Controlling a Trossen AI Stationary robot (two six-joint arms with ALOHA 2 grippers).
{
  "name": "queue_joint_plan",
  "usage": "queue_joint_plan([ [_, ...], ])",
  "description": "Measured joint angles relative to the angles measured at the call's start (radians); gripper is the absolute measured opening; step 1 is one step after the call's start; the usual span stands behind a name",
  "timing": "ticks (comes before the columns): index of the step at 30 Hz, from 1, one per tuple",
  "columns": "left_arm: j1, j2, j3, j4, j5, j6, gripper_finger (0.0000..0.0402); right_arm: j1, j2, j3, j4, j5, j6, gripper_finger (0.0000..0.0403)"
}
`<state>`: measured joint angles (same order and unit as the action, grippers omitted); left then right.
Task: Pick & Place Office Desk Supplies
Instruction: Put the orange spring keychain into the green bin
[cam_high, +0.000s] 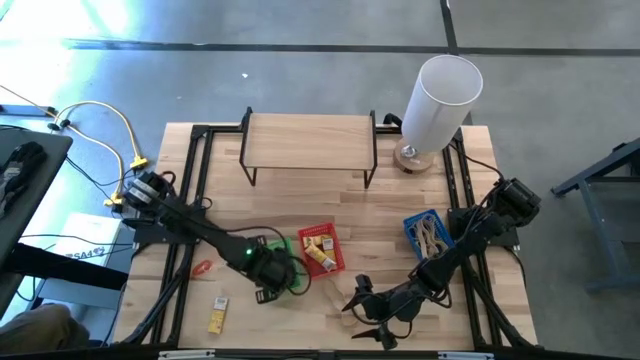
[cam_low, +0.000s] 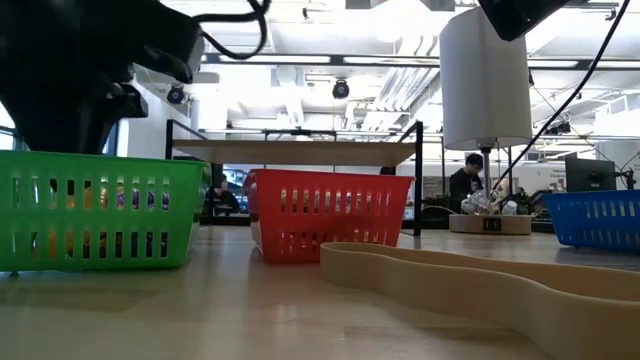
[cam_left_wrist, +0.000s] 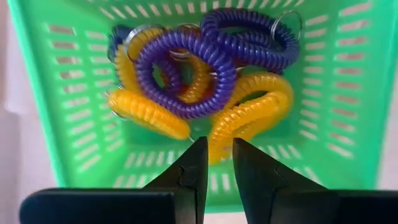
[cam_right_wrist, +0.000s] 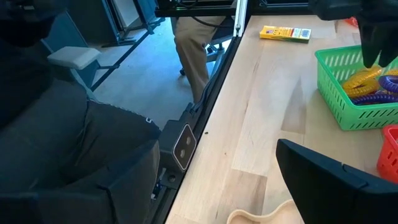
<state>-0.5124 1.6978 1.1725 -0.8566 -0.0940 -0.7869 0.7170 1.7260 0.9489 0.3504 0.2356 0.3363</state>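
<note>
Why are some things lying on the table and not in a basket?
A few supplies look left out. A yellow packet and an orange ring lie loose on the wood, left of the green basket. A tan rubber band lies on the table too. Nothing looks spilled or broken.

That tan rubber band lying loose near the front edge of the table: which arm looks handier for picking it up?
The right arm, probably. Its gripper hovers beside the tan rubber band, fingers spread wide and empty. The left gripper is over the green basket of purple and yellow coils, fingers nearly together.
</note>
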Motion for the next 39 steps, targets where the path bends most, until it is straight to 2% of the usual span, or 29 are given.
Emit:
queue_joint_plan([
  [8,0.086,-0.003,0.046,0.0,0.26,-0.05,0.0069,-0.012,0.0,0.0,0.0,-0.001,0.0,0.0311],
  [13,0.112,-0.06,0.065,-0.001,0.302,-0.121,0.0069,-0.01,0.0,0.0,-0.002,-0.003,0.0,0.0311],
  [17,0.08,-0.145,0.065,-0.036,0.314,-0.219,0.0069,-0.003,0.0,0.0,-0.004,-0.003,0.0,0.0311],
  [19,0.044,-0.178,0.066,-0.072,0.285,-0.27,0.0069,-0.003,0.0,0.0,-0.011,-0.004,0.0,0.0311],
  [24,-0.066,-0.205,0.066,-0.137,0.137,-0.423,0.0069,-0.003,0.0,0.0,-0.013,-0.004,0.011,0.0311],
  [27,-0.12,-0.202,0.065,-0.199,0.11,-0.543,0.0069,-0.003,0.0,0.0,-0.011,-0.003,0.011,0.0311],
  [29,-0.148,-0.201,0.065,-0.291,0.09,-0.6,0.0069,-0.003,0.0,0.0,-0.011,-0.002,0.011,0.0311],
  [34,-0.205,-0.201,0.063,-0.567,-0.055,-0.829,0.0069,-0.004,0.0,0.0,-0.008,0.0,0.011,0.0311],
  [39,-0.239,-0.201,0.063,-0.627,-0.088,-0.895,0.0069,-0.006,0.0,0.0,-0.002,0.0,0.01,0.0311],
])
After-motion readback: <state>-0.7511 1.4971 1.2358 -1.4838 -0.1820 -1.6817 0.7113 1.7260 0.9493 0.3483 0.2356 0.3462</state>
